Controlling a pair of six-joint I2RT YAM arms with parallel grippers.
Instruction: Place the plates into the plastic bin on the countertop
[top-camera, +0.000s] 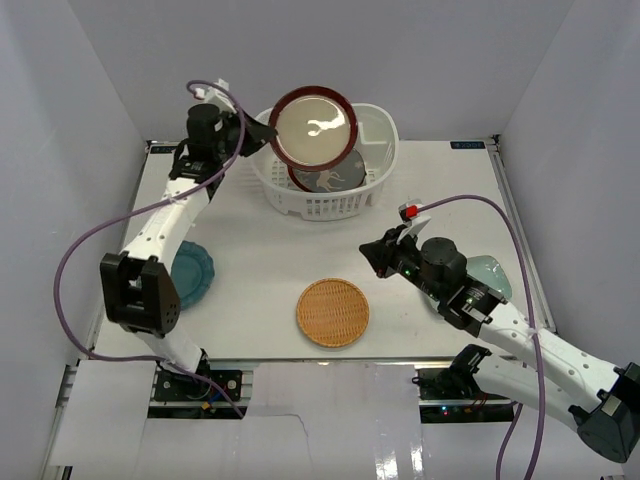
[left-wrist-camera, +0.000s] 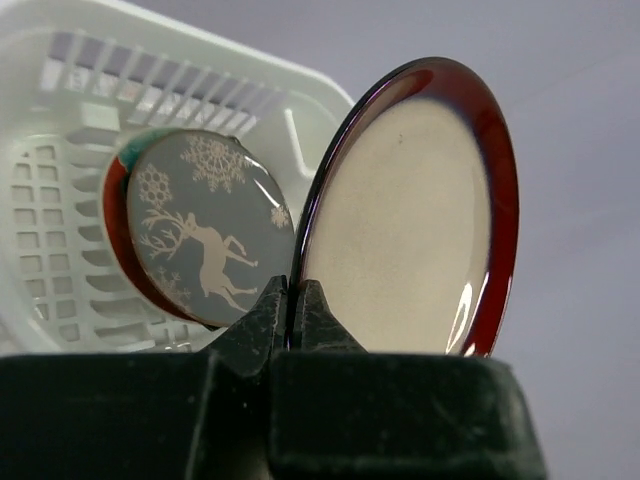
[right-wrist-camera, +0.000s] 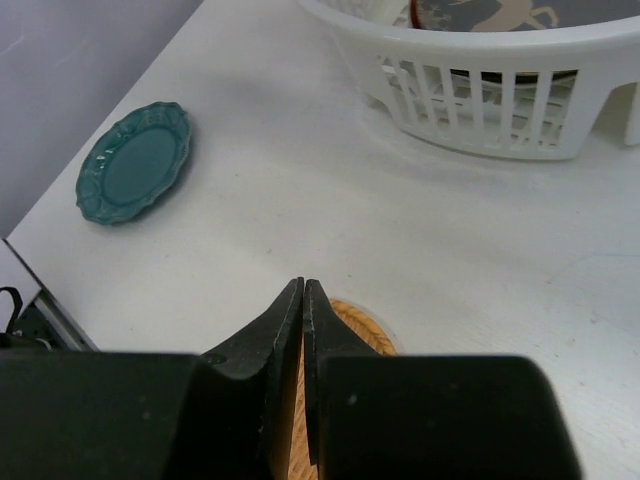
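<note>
Slippage is risked: the maroon-rimmed cream plate (left-wrist-camera: 410, 220) is pinched by its rim in the left gripper (left-wrist-camera: 288, 300) above the plastic bin (top-camera: 330, 205), and could be dropped onto the deer plate (left-wrist-camera: 200, 230). The right gripper (right-wrist-camera: 303, 300) is closed, apparently empty, near the tan woven plate (top-camera: 333, 312).

Left gripper (left-wrist-camera: 291, 300) pinching lower rim of maroon-rimmed cream plate (left-wrist-camera: 410, 220), held on edge. Behind: grey deer plate (left-wrist-camera: 205, 225) leaning inside white plastic bin (left-wrist-camera: 50, 250).
</note>
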